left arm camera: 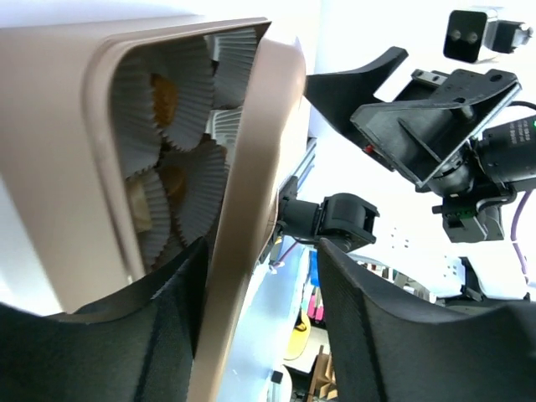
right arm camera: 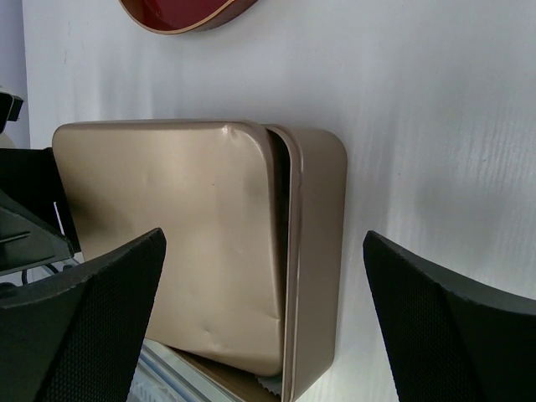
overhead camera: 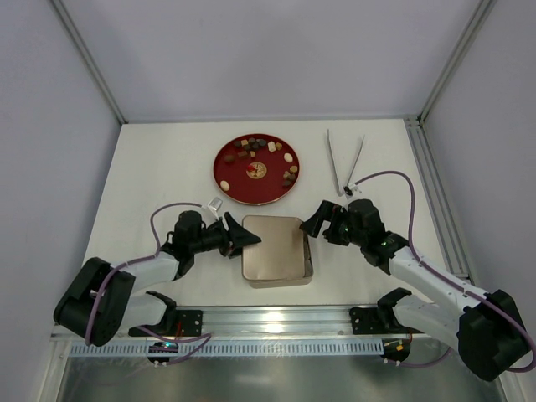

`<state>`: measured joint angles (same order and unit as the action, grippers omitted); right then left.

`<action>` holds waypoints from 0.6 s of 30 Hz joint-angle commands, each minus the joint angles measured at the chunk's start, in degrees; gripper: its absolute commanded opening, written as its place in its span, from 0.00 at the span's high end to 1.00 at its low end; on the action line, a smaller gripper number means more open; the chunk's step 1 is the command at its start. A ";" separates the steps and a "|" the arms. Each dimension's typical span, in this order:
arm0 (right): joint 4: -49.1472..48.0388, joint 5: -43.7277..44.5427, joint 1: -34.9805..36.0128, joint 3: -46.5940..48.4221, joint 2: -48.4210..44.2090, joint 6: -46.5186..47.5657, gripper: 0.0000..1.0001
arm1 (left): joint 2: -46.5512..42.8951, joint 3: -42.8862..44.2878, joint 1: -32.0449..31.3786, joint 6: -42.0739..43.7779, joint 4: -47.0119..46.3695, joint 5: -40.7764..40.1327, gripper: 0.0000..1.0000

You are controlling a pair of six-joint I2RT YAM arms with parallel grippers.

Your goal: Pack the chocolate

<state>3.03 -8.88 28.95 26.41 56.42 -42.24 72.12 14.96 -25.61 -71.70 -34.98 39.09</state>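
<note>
Some chocolate [overhead camera: 271, 146] lies scattered on the red plate [overhead camera: 243, 191] at the far middle of the desk [overhead camera: 159, 167], well apart from both my pincers. My left pincer [overhead camera: 245, 236] stands part open astride the edge of the lid [right arm camera: 167, 234] of the tin [right arm camera: 318, 251], one finger against it and the other clear. My right pincer [overhead camera: 321, 228] gapes wide just beside the tin, gripping nothing. The plate's gold centre mark is too small to read. The lid sits askew, so some pleated paper cups [left arm camera: 180, 126] with chocolates in them show through the gap.
</note>
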 commanded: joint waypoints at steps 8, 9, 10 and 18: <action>-2.68 1.33 0.67 -0.31 0.53 -0.21 0.00 | -4.79 2.44 2.66 5.78 11.51 2.83 0.41; -2.76 1.33 0.67 -0.31 0.53 -0.21 0.00 | -4.97 2.44 3.36 6.04 12.12 2.92 0.41; -2.68 1.41 0.67 -0.40 0.44 -0.21 0.00 | -5.32 2.62 3.72 6.83 13.78 3.09 0.41; -4.43 1.59 0.93 -0.57 0.71 -0.39 0.01 | -5.76 5.69 4.69 12.63 24.25 1.78 0.43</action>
<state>1.72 -8.54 29.43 25.89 57.01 -42.41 66.72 18.00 -21.34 -63.48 -17.12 40.53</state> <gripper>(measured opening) 0.994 0.576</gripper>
